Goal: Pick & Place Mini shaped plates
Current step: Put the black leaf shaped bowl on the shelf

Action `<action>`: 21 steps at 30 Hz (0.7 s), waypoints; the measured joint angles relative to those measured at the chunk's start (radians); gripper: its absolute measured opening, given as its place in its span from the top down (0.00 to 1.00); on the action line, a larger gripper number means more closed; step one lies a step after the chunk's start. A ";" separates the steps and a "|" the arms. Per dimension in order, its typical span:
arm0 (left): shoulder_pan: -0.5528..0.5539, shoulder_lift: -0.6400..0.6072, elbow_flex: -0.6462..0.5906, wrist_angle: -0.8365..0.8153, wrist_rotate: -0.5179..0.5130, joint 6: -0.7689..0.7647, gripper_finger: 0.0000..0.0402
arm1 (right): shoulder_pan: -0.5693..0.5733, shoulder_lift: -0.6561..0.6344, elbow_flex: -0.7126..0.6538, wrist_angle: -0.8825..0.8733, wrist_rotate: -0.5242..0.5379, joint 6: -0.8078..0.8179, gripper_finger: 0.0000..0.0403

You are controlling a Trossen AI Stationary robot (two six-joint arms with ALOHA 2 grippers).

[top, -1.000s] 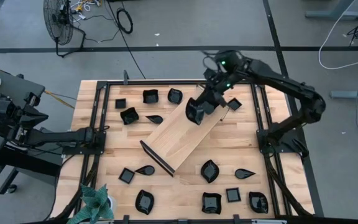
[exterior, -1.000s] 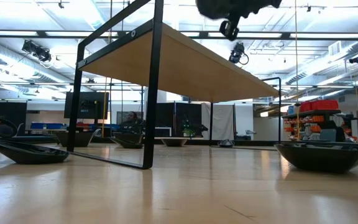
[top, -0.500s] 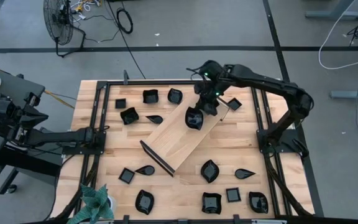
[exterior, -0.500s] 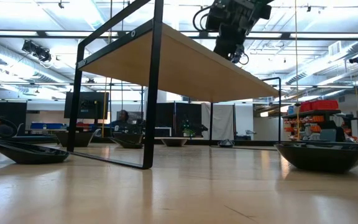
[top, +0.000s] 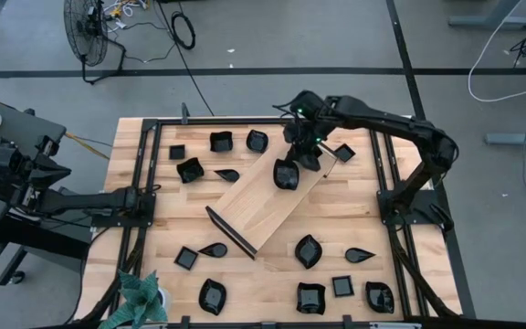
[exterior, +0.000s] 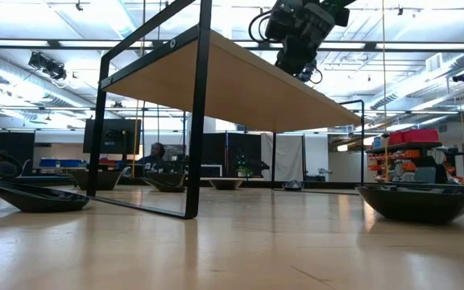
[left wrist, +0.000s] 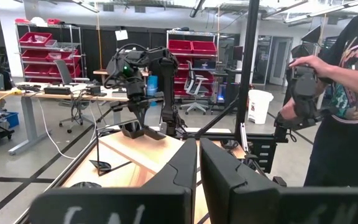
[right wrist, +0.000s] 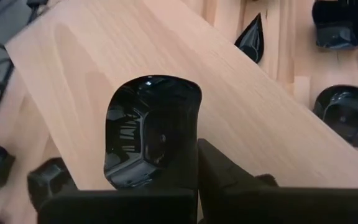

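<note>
Glossy black mini plate [right wrist: 151, 130], rounded-square w/ faceted inner walls, sits over the far end of the light-wood tray [top: 268, 201], rim pinched by the right gripper [top: 298, 163]; fingers [right wrist: 185, 168] clamped tight on its edge. In the high view it shows as a dark dish [top: 286, 174] on the tray's upper-right end, tray lying diagonal across the table [top: 409, 274]. Whether the dish base touches the wood or hangs just above: can't tell. Right arm reaches in from the right side, elbow bent, wrist angled down over the tray end; in the low view the gripper [exterior: 296, 36] shows above the tray top. Other black dishes lie scattered on the table: square, leaf & teardrop shapes along the far edge, e.g. a wavy one [top: 190, 169] and a teardrop [top: 227, 175], plus a group along the near edge, e.g. a leaf dish [top: 308, 250]. Left gripper [left wrist: 197, 168] is parked at the table's left side, well apart from the tray, fingers nearly together, nothing between them. A person [left wrist: 347, 93] stands beyond the table in the left wrist view.
</note>
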 joint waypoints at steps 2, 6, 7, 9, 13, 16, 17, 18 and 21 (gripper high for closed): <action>0.000 0.000 0.000 0.000 0.000 0.000 0.94 | 0.012 0.000 0.000 0.000 0.009 -0.034 1.00; 0.000 0.000 0.000 0.000 0.000 0.000 0.94 | 0.025 0.000 0.000 0.000 0.009 -0.041 1.00; 0.000 0.000 0.000 0.000 0.000 0.000 0.94 | 0.028 0.000 0.000 0.000 0.009 -0.043 1.00; 0.000 0.000 0.000 0.000 0.000 0.000 0.94 | 0.032 0.000 0.000 0.000 0.010 -0.051 1.00; 0.000 0.000 0.000 0.000 0.000 0.000 0.94 | 0.033 0.000 0.000 0.003 0.026 -0.051 1.00; 0.000 0.000 0.000 0.000 0.000 0.000 0.94 | 0.033 0.008 0.000 0.003 0.056 -0.052 1.00; 0.000 0.000 0.000 0.000 0.000 0.000 0.94 | 0.033 0.013 0.000 0.002 0.059 -0.052 1.00; 0.000 0.000 0.000 0.000 0.000 0.000 0.94 | 0.033 0.016 -0.001 0.002 0.059 -0.053 1.00; 0.000 0.000 0.000 0.000 0.000 0.000 0.94 | 0.039 0.016 -0.002 0.005 0.060 -0.053 1.00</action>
